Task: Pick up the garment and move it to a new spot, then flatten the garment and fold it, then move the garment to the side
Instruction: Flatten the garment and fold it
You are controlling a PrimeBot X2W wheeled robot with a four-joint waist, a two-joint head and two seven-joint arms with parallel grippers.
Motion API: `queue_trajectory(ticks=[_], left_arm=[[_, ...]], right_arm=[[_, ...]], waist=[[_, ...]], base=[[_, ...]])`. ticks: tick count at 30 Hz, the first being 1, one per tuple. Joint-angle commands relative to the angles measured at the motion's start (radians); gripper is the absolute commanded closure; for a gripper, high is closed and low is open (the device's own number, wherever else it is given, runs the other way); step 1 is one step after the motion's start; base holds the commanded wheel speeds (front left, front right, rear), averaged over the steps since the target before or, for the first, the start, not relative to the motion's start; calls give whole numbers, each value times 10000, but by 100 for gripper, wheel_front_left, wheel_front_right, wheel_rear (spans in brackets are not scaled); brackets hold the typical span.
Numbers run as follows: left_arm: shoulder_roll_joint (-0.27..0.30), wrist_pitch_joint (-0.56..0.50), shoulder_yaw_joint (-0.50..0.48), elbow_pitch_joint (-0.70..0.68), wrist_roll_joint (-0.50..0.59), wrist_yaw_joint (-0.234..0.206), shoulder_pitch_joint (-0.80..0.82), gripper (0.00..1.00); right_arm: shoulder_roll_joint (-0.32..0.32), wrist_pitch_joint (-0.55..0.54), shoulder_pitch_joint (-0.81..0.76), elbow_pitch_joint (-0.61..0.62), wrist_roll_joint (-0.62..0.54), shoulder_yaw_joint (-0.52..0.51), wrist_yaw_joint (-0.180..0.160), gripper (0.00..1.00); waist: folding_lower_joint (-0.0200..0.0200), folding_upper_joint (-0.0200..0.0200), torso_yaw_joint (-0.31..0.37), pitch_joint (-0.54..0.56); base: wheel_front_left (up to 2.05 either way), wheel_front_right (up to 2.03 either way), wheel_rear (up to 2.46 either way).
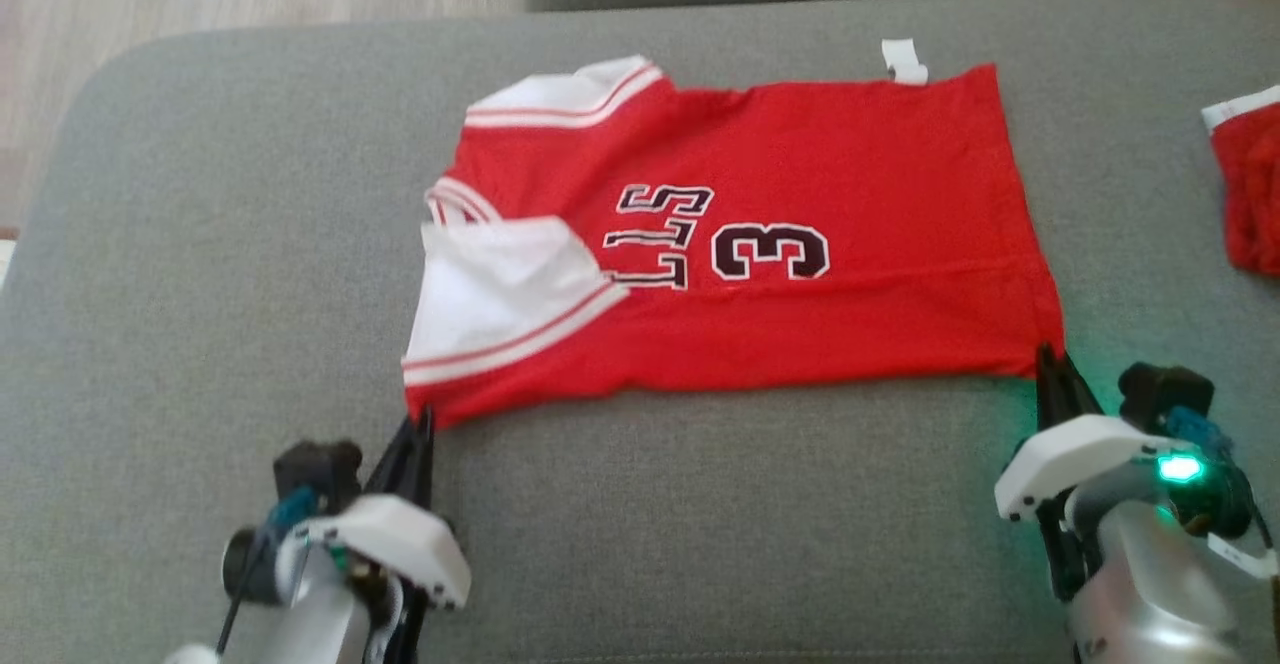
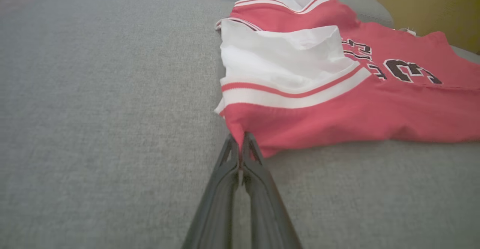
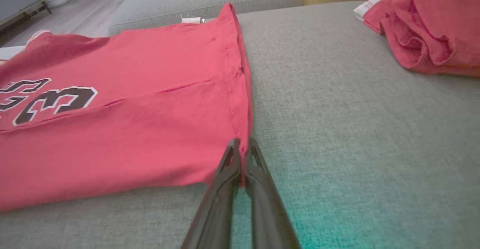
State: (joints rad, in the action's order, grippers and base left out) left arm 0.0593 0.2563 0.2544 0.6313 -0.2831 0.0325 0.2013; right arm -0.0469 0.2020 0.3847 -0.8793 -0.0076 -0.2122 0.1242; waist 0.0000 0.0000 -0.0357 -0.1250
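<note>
Head view: the left fingers (image 1: 412,459) are pressed together, and their tips meet the near left corner of a single red basketball jersey (image 1: 850,174). It has white trim with red stripes and a black numeral 3. The right fingers (image 1: 1057,384) are likewise closed, with their tips at the jersey's near right corner. The jersey lies spread on a grey woven-fabric couch cushion (image 1: 200,244), stretching from one pair of fingers to the other and away beyond both sets of tips. A small white tag (image 1: 905,59) sticks out at its far edge, well beyond the right fingers. A second crumpled red cloth (image 1: 1250,184) lies outward of the right fingers, apart from the jersey. A green light (image 1: 1180,467) glows on the wrist behind the right fingers.

Left wrist view: the two left fingers (image 2: 234,159) are squeezed shut, pinching the red corner of the jersey (image 2: 337,117) between their tips. A white panel of it lies just past the tips, and the numeral further off to the right.

Right wrist view: the two right fingers (image 3: 233,162) are closed on the hemmed corner of the jersey (image 3: 131,140), which runs left from the tips. The tag (image 3: 192,19) shows at the far end of the hem. The crumpled red cloth (image 3: 431,27) lies far to the right on the cushion (image 3: 337,110).

Count: one jersey, one other red cloth, two pairs of fingers.
</note>
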Motion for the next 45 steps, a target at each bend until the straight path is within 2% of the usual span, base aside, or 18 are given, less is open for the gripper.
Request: queue_trajectory(ticks=[1, 7, 11, 14, 22, 29, 30, 31, 32, 33, 40, 45], left_arm=[[263, 55, -320, -366, -37, 63, 13, 100], [536, -139, -187, -1021, -82, 173, -722, 100], [733, -459, -104, -1736, -61, 108, -1202, 100], [825, -847, -10, -2350, -229, 229, -1708, 100], [1120, -2020, 196, -4181, -257, -137, -3165, 100], [1146, -2615, 373, -4852, -245, -366, -3600, 100], [1154, -2728, 431, -4841, -220, -377, -3604, 83], [1139, -2810, 470, -4836, -214, -397, -3591, 42], [1114, -2867, 499, -4842, -209, -425, -3564, 16], [1103, -2919, 537, -4851, -193, -438, -3532, 0], [1051, -3199, 488, -5205, -320, -556, -3191, 0], [1188, -3429, 191, -5915, -455, -415, -1774, 0]], right_arm=[[-137, 30, -163, 355, -30, 245, 65, 100], [-472, -346, -1070, 1179, 125, 389, 65, 100], [-738, -763, -1828, 2116, 349, 399, 65, 100], [-842, -1225, -2426, 2900, 518, 451, 65, 100], [-945, -2246, -3683, 4799, 889, 460, 65, 100], [-941, -2861, -4226, 5655, 870, 429, 65, 100], [-946, -2919, -4270, 5756, 792, 401, 65, 60], [-935, -2946, -4306, 5868, 718, 373, 65, 0], [-918, -2963, -4327, 5951, 681, 330, 65, 0], [-918, -2965, -4347, 6022, 653, 344, 65, 0], [-773, -2560, -4302, 6702, 452, 300, 65, 0], [-588, -2069, -4014, 6887, 531, 489, 65, 0]], waist=[[0, 0, -21, 158], [0, 0, -154, 394], [0, 0, -177, 419], [0, 0, -125, 416], [0, 0, 6, 466], [0, 0, -6, 561], [0, 0, -7, 567], [0, 0, -12, 571], [0, 0, -15, 573], [0, 0, -16, 575], [0, 0, 94, 518], [0, 0, 175, 202]], base=[[0, 0, 0], [0, 0, 0], [0, 0, 0], [0, 0, 0], [0, 0, 0], [0, 0, 0], [0, 0, 0], [0, 0, 0], [0, 0, 0], [0, 0, 0], [0, 0, 0], [0, 0, 0]])
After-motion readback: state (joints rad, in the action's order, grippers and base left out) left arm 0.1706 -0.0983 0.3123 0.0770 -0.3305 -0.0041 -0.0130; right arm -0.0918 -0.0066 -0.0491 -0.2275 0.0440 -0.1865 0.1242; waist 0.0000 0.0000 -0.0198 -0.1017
